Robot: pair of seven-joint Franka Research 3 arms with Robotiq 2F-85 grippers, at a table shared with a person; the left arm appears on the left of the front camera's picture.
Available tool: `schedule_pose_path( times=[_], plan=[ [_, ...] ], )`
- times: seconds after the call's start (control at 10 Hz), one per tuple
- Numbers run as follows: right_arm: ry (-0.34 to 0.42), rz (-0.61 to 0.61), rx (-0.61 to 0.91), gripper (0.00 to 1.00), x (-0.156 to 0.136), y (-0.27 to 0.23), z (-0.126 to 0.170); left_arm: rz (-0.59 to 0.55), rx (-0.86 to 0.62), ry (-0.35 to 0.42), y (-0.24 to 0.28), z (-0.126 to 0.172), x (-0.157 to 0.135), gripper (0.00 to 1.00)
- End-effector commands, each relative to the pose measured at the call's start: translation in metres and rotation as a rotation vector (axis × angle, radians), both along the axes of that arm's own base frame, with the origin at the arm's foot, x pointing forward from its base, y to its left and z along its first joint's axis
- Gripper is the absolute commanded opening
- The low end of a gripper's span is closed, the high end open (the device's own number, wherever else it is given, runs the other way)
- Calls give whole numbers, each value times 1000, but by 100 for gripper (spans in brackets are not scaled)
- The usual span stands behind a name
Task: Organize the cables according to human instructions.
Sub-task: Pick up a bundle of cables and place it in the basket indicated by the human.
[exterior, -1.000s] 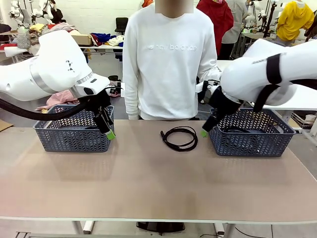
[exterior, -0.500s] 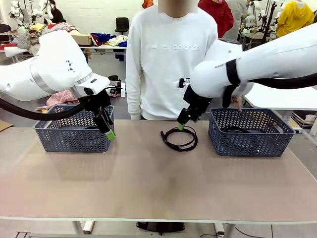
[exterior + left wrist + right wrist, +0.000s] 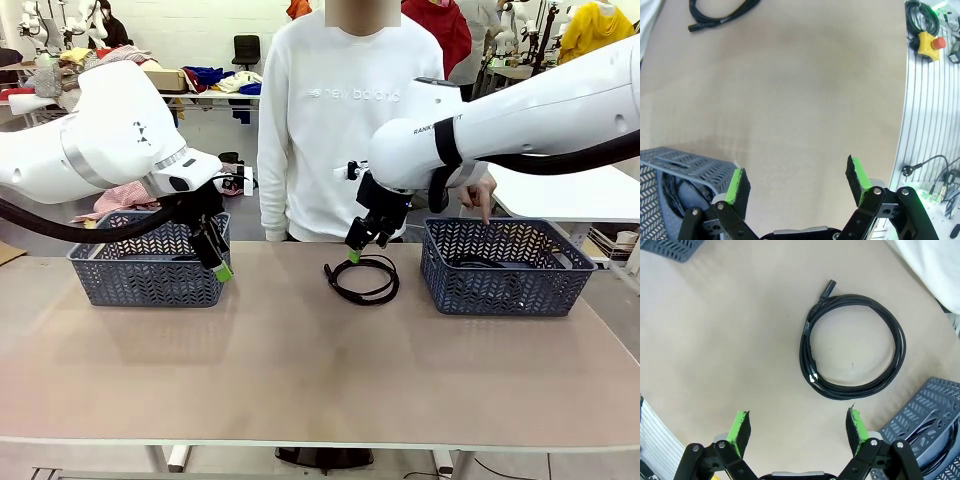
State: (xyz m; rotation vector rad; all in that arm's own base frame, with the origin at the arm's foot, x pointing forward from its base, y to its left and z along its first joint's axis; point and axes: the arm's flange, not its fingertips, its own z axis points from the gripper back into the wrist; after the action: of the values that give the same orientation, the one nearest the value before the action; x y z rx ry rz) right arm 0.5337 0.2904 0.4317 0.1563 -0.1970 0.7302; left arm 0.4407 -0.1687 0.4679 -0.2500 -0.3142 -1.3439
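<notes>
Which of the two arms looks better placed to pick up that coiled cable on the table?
The right: its open gripper hovers just above the cable; the left gripper is off by the far basket.

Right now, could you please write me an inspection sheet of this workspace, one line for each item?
Surface: tan table, bare in the middle and the near part.
Job's things: one coiled black cable lies on the table between the two baskets; more cords lie inside the left basket and the right basket.
Clutter: a yellow box with a red button, a coiled cord and loose plugs on the metal strip beside the table.
Grippers: left gripper open, beside the left basket; right gripper open, above the coil, fingers holding nothing.
Cables: black arm hose under the left arm.
Surroundings: a person at the far side, one hand pointing down over the right basket.
</notes>
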Motion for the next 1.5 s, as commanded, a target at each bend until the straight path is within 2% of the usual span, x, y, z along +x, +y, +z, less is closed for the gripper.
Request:
schedule_pose_path(
  times=[0.0,0.4,0.9,1.2,1.4],
  plan=[
    [-15,-5,3,100,-2,-2,-1,-14,1,-3,3,1,0,100],
    [-1,-1,1,100,1,-1,0,-14,1,-3,3,1,0,100],
    [62,-119,-49,100,27,40,-34,-14,1,-3,3,1,0,100],
    [31,-136,-103,100,39,64,-57,-14,1,-3,3,1,0,100],
    [46,-137,-138,100,48,71,-70,-14,1,-3,3,1,0,100]
  ],
)
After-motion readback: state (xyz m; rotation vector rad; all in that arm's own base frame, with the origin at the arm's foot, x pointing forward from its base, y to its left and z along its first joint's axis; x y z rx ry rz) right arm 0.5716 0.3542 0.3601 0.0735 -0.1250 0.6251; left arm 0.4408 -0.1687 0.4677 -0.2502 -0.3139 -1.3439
